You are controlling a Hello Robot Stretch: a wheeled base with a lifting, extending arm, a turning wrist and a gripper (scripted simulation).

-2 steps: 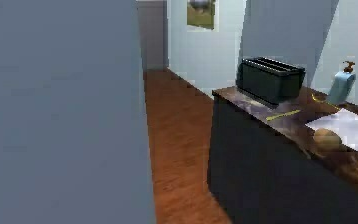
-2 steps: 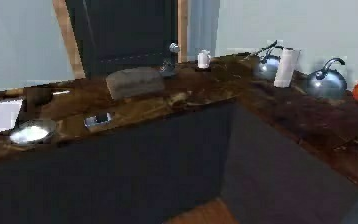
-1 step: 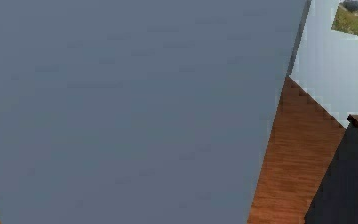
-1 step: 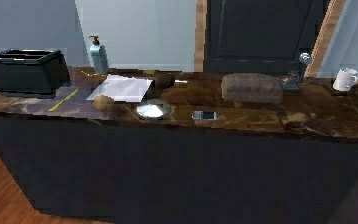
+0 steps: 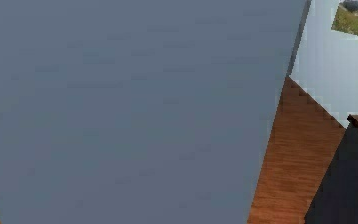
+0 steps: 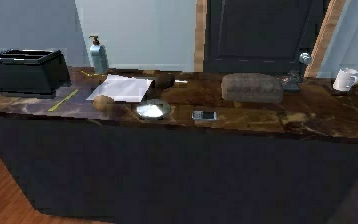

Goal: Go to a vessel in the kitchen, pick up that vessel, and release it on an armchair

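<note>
The gripper's state cannot be told. In the arm side view a dark counter [image 6: 187, 170] is running across, and two likely vessels are resting on its brown top. A shallow round bowl [image 6: 152, 110] is sitting near the front edge, left of the middle, and a white mug [image 6: 346, 78] is standing at the far right. A brown loaf [image 6: 252, 87] is lying between them. White paper [image 6: 120, 88] is lying just behind the bowl, with a bottle [image 6: 95, 55] and a black box [image 6: 27, 70] standing farther left. In the forward view a grey wall [image 5: 127, 100] is looming close, with wood floor [image 5: 292, 150] showing at its right.
</note>
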